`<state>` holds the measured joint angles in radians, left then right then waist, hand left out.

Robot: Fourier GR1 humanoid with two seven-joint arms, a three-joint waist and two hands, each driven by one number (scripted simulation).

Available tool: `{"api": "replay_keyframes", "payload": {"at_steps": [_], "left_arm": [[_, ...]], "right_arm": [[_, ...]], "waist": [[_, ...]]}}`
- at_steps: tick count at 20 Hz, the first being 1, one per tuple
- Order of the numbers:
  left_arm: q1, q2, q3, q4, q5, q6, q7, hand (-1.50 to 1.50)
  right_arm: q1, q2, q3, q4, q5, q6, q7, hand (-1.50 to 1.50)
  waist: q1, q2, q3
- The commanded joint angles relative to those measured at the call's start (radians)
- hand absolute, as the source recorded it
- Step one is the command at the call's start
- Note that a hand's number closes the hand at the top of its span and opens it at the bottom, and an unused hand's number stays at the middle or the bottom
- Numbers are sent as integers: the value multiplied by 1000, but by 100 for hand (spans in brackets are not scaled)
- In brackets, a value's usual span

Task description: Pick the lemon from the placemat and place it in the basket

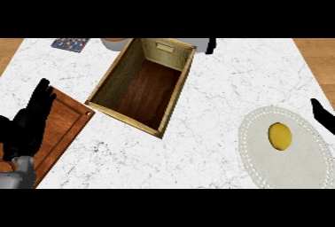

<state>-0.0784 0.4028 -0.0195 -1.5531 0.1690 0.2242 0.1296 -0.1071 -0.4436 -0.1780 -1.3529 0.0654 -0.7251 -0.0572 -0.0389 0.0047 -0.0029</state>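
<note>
Head view takes in only part of the right hand [322,116]: a black sliver at the right edge, just beyond the placemat's far right rim. Whether it is spread or closed cannot be told, and it holds nothing that shows. The placemat [262,164], a pale oval with a lacy border, is cut off at the right edge and along the bottom. Behind the basket's far end, a bowl [114,43] shows only its near rim, and a dark object [211,45] beside the basket's far right corner is too cropped to name. A blue patterned piece [71,44] at the far left is also clipped.

The lemon [280,135] lies on the placemat, a little left of its middle, untouched by either hand. Its long axis runs from near to far, almost straight up the view; which end is the stem cannot be made out.

The basket [121,73] stands open-topped at the centre of the counter [196,164], well apart from the lemon, its long side slanting slightly, with nothing visible on its dark floor.

The left hand [29,119] rests at the left edge over a wooden board [68,124], fingers straight and apart, pointing away, holding nothing.
</note>
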Motion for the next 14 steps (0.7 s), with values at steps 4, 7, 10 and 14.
{"api": "replay_keyframes", "payload": {"at_steps": [4, 7, 10, 14], "left_arm": [[-48, 2, 3, -9, 2, 5, 54, 0], [-61, 2, 4, 9, -16, 18, 46, 0], [-57, -9, -3, 22, -8, 3, 30, 0], [-41, -37, -27, 24, -23, 13, 19, 0]], "right_arm": [[77, -121, 25, -3, 279, -177, 439, -150], [145, -214, 90, -37, 260, 72, 583, -150], [171, -256, 174, -68, 224, 277, 713, -150], [187, -335, 207, -266, 148, 466, 938, -150]], "waist": [[20, -9, -7], [5, -11, -10], [18, -8, -12], [8, -16, -7]]}}
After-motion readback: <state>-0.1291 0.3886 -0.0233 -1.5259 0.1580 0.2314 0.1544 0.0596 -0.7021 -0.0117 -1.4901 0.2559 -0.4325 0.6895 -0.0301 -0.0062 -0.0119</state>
